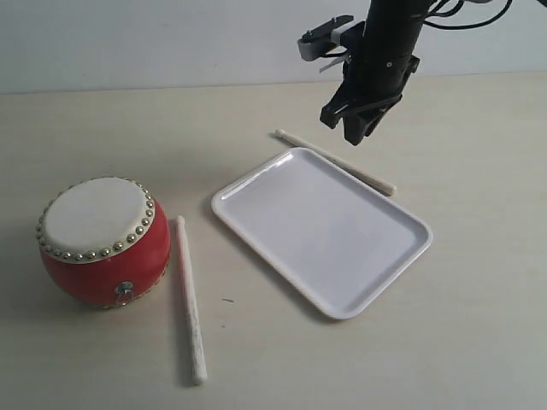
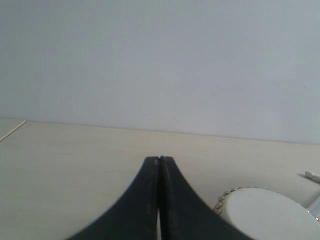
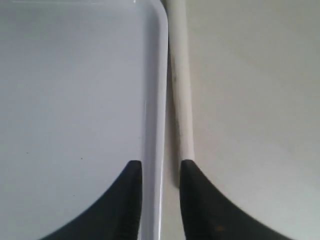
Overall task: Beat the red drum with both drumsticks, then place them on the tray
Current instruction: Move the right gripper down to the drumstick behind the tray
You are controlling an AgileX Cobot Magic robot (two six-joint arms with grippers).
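Hovering over the far long edge of the tray (image 1: 325,231), my right gripper (image 1: 346,128) hangs with its fingers a little apart and nothing between them. The far drumstick (image 1: 335,162) lies flat on the table (image 1: 479,325) just beside that edge, and its long axis runs parallel to the rim. My right wrist view shows the catch: the gap between my fingers lines up with the rim, not the stick. The stick sits just to the outer side of the gap, and one of its ends shows at the tip of one finger. My jaws already stand across the stick's length, so I judge the coming move to be a small sideways shift away from the tray, then a descent. If I close where I am, I risk pinching the rim.

The near drumstick (image 1: 190,299) lies between the red drum (image 1: 102,243) and the tray, and its length points from the far side of the table toward the near edge. That one belongs to my left gripper (image 2: 159,162), whose fingers are pressed together on nothing, with the drum's cream skin close by in its wrist view. Neither stick is lifted yet, and the tray holds nothing.
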